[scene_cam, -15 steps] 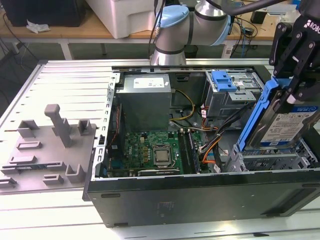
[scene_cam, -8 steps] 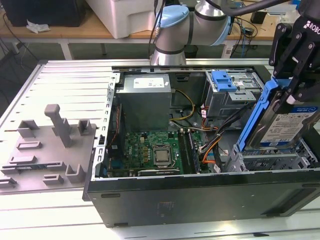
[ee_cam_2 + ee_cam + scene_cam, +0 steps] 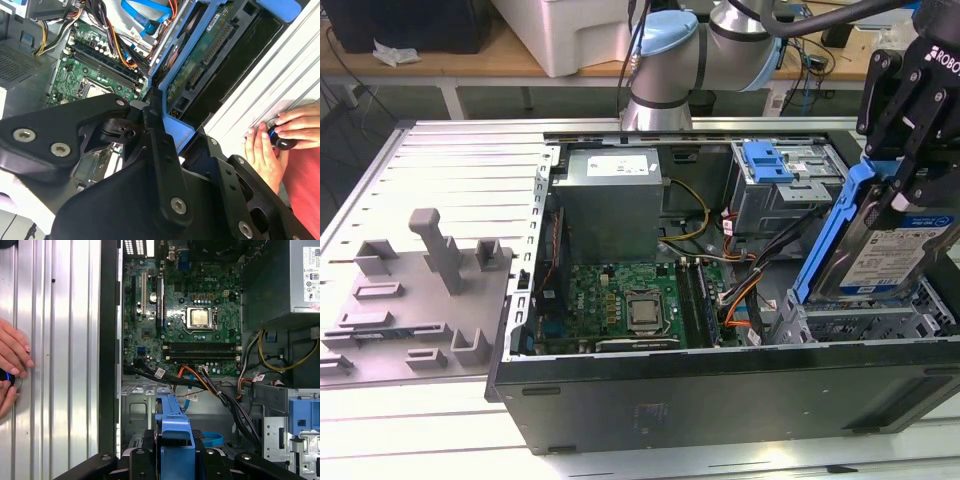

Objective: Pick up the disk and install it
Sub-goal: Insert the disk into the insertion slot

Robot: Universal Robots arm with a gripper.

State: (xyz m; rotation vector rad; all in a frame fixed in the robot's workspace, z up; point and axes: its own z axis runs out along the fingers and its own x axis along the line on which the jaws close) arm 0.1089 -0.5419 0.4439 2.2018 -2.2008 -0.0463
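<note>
The matte black pincer point(image 3: 892, 180) is clenched on the upper edge of the disk point(image 3: 885, 255), a flat silver slab in a glossy blue plastic frame. It stands tilted, lower end at the grey metal bay point(image 3: 850, 322) of the open computer case point(image 3: 720, 385) on the ribbed metal table point(image 3: 450, 170)

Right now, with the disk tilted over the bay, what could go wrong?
1. The disk, clamped by the gripper, hangs steeply tilted above the metal bay; pushed down at this angle, its blue carrier could jam on the edge.
2. The orange and black cables run close beside the bay and might get pinched.
3. A person's hand rests on the table beside the case, close to the gripper.
</note>
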